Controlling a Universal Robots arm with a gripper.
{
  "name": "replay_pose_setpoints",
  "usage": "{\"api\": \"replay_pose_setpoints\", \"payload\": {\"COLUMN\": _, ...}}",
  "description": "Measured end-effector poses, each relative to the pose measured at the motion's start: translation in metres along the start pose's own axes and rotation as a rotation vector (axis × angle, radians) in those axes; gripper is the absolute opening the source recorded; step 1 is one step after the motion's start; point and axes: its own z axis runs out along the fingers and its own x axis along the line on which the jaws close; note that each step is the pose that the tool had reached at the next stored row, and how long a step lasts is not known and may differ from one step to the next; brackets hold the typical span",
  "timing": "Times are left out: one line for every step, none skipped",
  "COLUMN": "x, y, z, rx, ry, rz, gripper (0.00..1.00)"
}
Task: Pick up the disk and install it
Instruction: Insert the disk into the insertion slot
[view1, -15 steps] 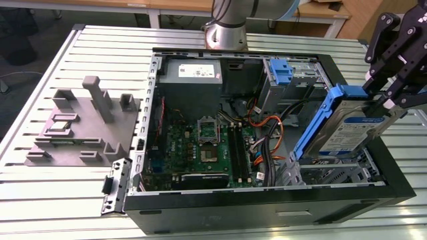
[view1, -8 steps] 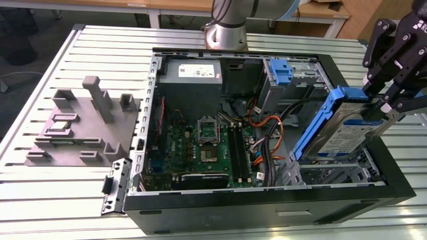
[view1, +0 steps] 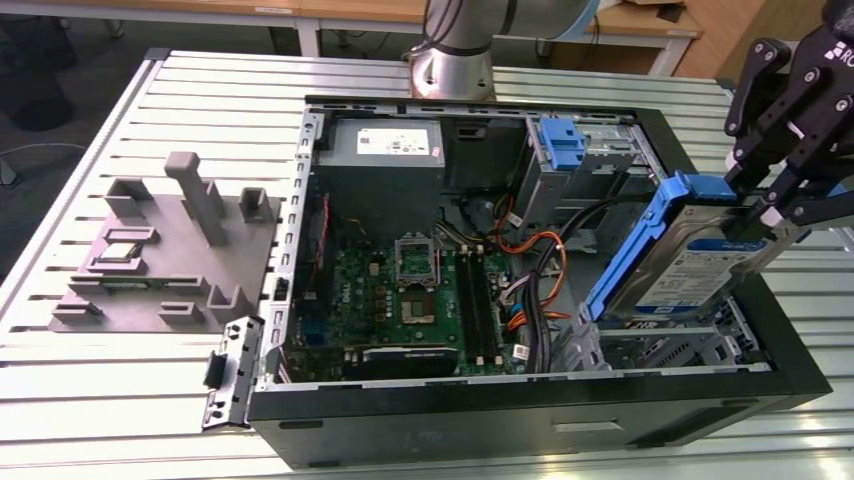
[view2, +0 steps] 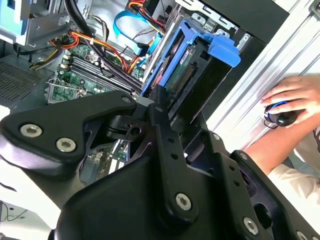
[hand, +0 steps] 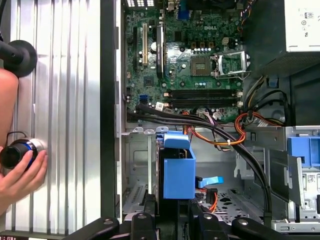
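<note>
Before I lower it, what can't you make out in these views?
Exterior view: the drive bay floor under the disk, hidden by the disk itself.
Exterior view: the gripper, its upper part cut off by the right edge.
Second wrist view: the grip on the disk, covered by the gripper's own body.
First wrist view: the disk's label face; it is seen end-on.

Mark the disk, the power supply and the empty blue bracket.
disk (view1: 697, 268), exterior view, on its label.
power supply (view1: 384, 143), exterior view, on its white label.
empty blue bracket (view1: 562, 140), exterior view, mid-body.
</note>
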Motion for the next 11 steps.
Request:
{"api": "replay_pose_setpoints", "payload": {"x": 0.0001, "y": 0.0001, "z": -0.0010, "rx": -0.0001, "ry": -0.0009, "rz": 0.000, "gripper": 0.35}}
{"api": "replay_pose_setpoints", "payload": {"x": 0.0002, "y": 0.0002, "z": -0.0023, "rx": -0.0001, "ry": -0.0008, "rz": 0.000, "gripper": 0.35}}
{"api": "replay_pose_setpoints", "payload": {"x": 0.0001, "y": 0.0002, "z": -0.0038, "rx": 0.0001, "ry": 0.0004, "rz": 0.000, "gripper": 0.35}}
{"api": "replay_pose_setpoints", "payload": {"x": 0.0000, "y": 0.0002, "z": -0.0043, "rx": 0.0001, "ry": 0.0008, "rz": 0.000, "gripper": 0.35}}
{"api": "replay_pose_setpoints", "payload": {"x": 0.0000, "y": 0.0002, "z": -0.0043, "rx": 0.0001, "ry": 0.0007, "rz": 0.000, "gripper": 0.35}}
{"api": "replay_pose_setpoints", "payload": {"x": 0.0000, "y": 0.0002, "z": -0.0042, "rx": 0.0002, "ry": 0.0006, "rz": 0.000, "gripper": 0.35}}
{"api": "replay_pose_setpoints", "payload": {"x": 0.0000, "y": 0.0001, "z": -0.0043, "rx": 0.0009, "ry": 0.0003, "rz": 0.000, "gripper": 0.35}}
{"api": "replay_pose_setpoints", "payload": {"x": 0.0000, "y": 0.0001, "z": -0.0043, "rx": 0.0030, "ry": 0.0000, "rz": 0.000, "gripper": 0.35}}
{"api": "replay_pose_setpoints", "payload": {"x": 0.0001, "y": 0.0001, "z": -0.0041, "rx": 0.0068, "ry": -0.0003, "rz": 0.000, "gripper": 0.35}}
{"api": "replay_pose_setpoints", "payload": {"x": 0.0001, "y": 0.0001, "z": -0.0039, "rx": 0.0110, "ry": -0.0006, "rz": 0.000, "gripper": 0.35}}
{"api": "replay_pose_setpoints", "payload": {"x": 0.0001, "y": 0.0001, "z": -0.0040, "rx": 0.0133, "ry": -0.0003, "rz": 0.000, "gripper": 0.35}}
